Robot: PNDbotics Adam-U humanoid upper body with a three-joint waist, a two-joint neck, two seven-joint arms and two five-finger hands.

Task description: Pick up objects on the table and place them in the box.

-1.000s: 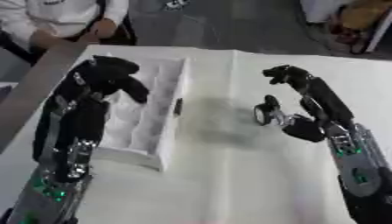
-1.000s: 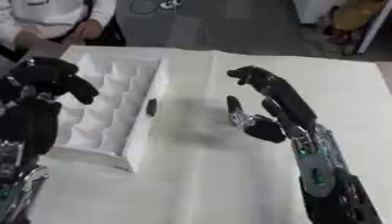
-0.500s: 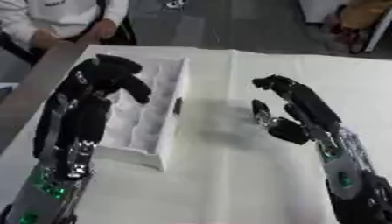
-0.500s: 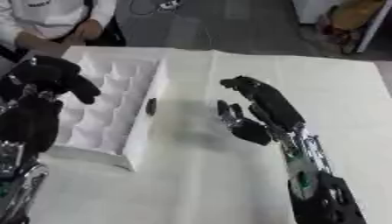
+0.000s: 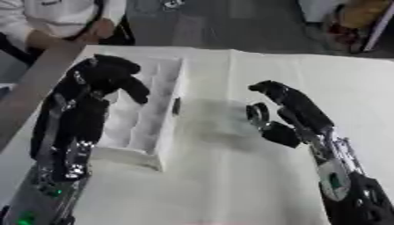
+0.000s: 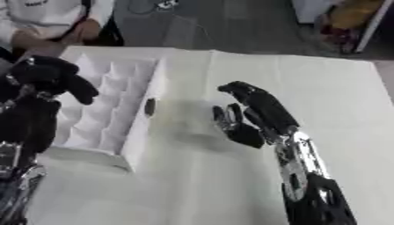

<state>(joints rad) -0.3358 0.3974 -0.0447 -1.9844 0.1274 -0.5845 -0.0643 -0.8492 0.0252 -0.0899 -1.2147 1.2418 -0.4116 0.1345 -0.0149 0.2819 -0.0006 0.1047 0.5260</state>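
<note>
A white box (image 5: 171, 83) divided into several small compartments stands on the left of the table. A small dark oval thing (image 5: 176, 107) lies against the box's outer right wall. My left hand (image 5: 107, 74) hangs over the box's far left part, fingers bent loosely downward, holding nothing I can see. To the right of the dark thing, my right hand (image 5: 289, 110) hovers over the white cloth. Its fingers reach left toward the box, its thumb (image 5: 257, 115) is apart from them, and a small round dark thing is between them.
The table is covered by a white cloth (image 5: 231, 176). A person in a white top (image 5: 61, 17) sits at the far left edge, hands off the box. Dark floor and yellow items (image 5: 362, 13) lie beyond the table.
My right hand has come lower and slightly left toward the box, fingers stretching out. The left hand and the dark thing have stayed put.
</note>
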